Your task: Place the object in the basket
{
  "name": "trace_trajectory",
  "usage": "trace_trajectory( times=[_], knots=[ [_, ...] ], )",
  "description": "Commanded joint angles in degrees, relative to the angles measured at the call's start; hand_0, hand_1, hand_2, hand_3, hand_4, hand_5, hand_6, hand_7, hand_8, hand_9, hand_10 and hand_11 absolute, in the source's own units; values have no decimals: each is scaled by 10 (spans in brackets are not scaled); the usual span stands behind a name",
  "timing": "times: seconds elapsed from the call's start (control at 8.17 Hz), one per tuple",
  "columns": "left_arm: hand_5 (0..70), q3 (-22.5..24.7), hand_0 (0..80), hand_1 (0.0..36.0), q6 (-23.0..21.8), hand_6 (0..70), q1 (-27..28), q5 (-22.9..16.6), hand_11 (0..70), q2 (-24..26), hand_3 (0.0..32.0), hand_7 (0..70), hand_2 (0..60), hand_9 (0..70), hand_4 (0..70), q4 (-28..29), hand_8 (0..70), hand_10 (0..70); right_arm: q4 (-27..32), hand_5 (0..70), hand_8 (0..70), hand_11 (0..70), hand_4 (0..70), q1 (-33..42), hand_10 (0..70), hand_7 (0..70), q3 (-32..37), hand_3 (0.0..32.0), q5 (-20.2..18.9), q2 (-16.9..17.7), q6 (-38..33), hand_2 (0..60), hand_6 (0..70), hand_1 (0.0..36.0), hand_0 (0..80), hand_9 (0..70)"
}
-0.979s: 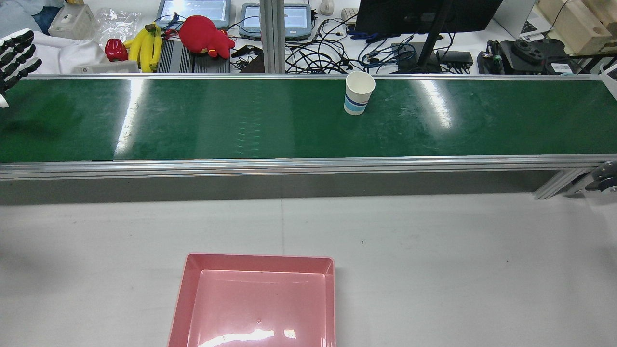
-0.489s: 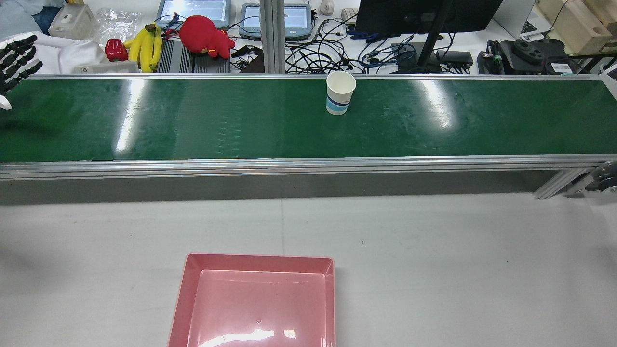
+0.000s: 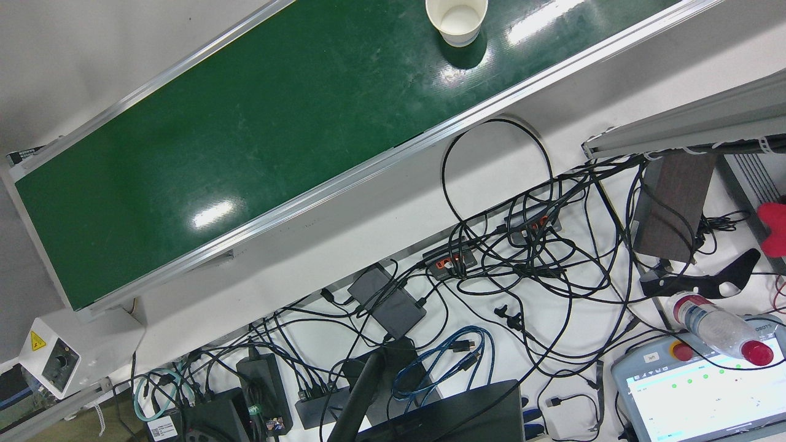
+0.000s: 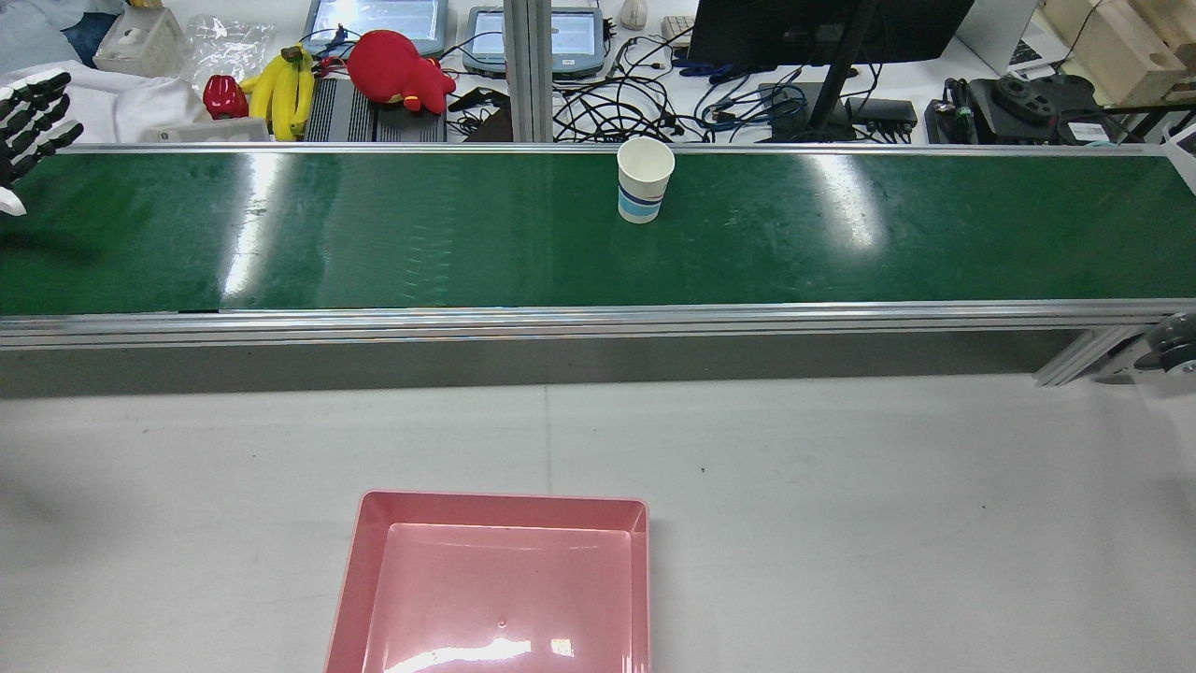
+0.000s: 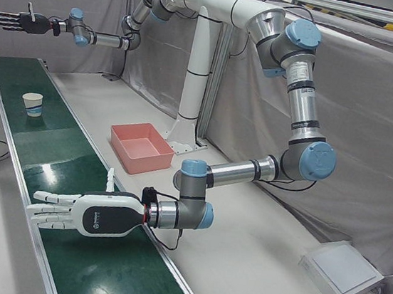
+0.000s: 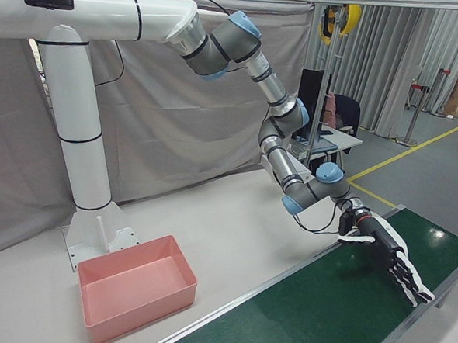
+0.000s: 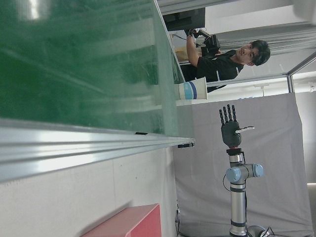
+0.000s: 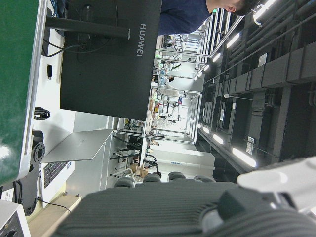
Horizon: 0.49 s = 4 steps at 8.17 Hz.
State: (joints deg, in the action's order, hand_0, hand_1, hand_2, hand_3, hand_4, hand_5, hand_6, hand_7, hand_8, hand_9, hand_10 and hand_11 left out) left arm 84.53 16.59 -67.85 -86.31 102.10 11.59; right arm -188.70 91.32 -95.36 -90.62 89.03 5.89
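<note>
Since the cup point(image 3: 457, 21) is thin paper, we judge it light, easily crushed and quick to tip, so it is best taken gently round its middle wall, not by the rim. In the front view it stands upright and empty on the belt point(image 3: 245, 123), nearer the belt's operator-side edge; a pendant point(image 3: 700, 393) below bears a tag reading "left". From the rear we see it about midway along the belt, with blue bands round its lower wall. The basket point(image 4: 505, 509) sits empty on the bench, well apart, and the left hand point(image 4: 28, 131) is at the belt's left end, fingers apart, holding nothing. The left-front view shows that hand low over the belt. The right-front view shows the left hand over the left end, fingers spread, empty. The left hand view puts the cup between both hands. The right hand view shows a monitor point(image 8: 108, 54) marked HUAWEI.
</note>
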Motion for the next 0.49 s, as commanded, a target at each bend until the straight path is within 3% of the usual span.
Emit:
trace_trajectory(
  times=[0.0,0.37],
  knots=[
    [139,0,558,75,0,5,0,0,69,0,0,0,0,0,23,2,0,35,0,0,0,0,0,0,0,0,0,0,0,0,0,0,0,0,0,0],
    [134,0,566,82,5,3,0,17,67,10,0,0,0,0,27,-3,0,32,0,0,0,0,0,0,0,0,0,0,0,0,0,0,0,0,0,0]
  ],
)
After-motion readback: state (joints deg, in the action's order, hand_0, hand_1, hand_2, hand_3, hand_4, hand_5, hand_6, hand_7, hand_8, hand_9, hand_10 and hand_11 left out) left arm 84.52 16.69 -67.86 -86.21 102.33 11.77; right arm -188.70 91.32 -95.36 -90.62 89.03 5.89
